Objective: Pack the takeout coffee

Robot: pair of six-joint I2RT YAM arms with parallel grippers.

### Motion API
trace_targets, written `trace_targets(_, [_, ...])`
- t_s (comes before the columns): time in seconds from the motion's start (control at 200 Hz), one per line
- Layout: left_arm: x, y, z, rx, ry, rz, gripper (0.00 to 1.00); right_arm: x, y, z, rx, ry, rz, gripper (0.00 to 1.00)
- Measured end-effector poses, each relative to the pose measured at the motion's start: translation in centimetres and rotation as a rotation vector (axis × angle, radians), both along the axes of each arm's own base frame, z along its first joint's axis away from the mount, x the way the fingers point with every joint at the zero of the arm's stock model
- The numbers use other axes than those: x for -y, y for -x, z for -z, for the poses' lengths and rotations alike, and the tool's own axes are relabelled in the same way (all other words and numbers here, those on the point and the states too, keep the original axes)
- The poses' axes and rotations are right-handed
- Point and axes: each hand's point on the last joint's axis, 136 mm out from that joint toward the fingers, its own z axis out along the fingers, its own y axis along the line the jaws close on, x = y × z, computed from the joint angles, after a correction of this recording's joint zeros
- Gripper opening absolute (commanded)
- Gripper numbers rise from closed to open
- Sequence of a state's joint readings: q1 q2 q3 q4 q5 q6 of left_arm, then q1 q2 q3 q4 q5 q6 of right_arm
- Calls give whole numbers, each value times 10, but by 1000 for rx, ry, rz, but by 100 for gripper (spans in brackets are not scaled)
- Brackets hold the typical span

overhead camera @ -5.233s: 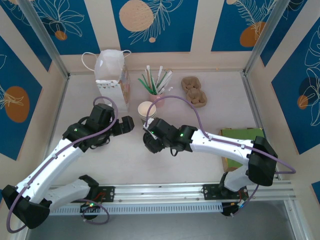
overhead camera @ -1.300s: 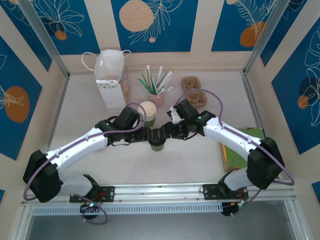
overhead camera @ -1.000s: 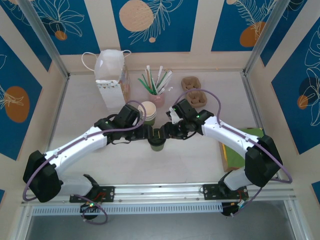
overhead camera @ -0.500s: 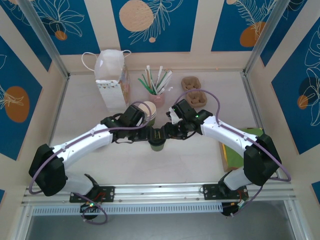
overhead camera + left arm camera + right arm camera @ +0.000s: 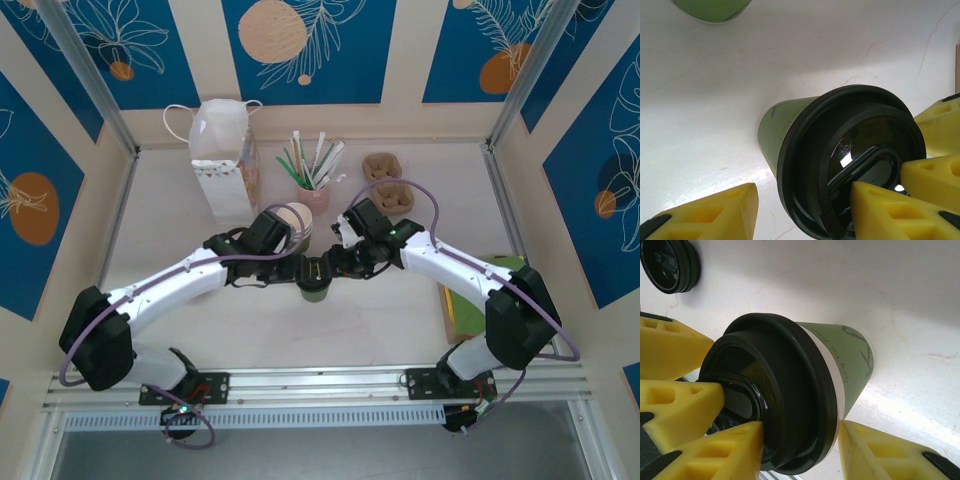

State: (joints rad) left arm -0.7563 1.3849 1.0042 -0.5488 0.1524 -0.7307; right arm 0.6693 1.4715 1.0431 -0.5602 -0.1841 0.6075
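White tabletop bears takeout coffee between half-open left claw and right claw, grip unclear.

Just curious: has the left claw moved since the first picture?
Yes. The left gripper moved right, from near the white paper bag to the black-lidded green paper cup.

Takeout coffee before cup stack

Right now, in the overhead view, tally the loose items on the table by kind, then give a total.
Green paper cup with round black plastic lid: 1
Stack of lidless green paper cups: 1
Pink cup of straws: 1
White paper bag with handles: 1
Brown moulded-pulp cup carrier: 1
Flat green board: 1
Total: 6
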Motion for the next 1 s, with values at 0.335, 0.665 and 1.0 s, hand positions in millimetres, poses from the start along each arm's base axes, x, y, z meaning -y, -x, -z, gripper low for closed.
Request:
trace_targets(0.335, [1, 0, 2, 13, -11, 2, 50, 0, 0, 3, -2, -16, -2, 42])
trace_targets(0.665, [2, 1, 2, 21, -18, 9, 50, 4, 1, 0, -9, 2, 5, 51])
trace_targets(1.0, [2, 2, 2, 24, -21, 10, 50, 7, 8, -1, -47, 9, -3, 48])
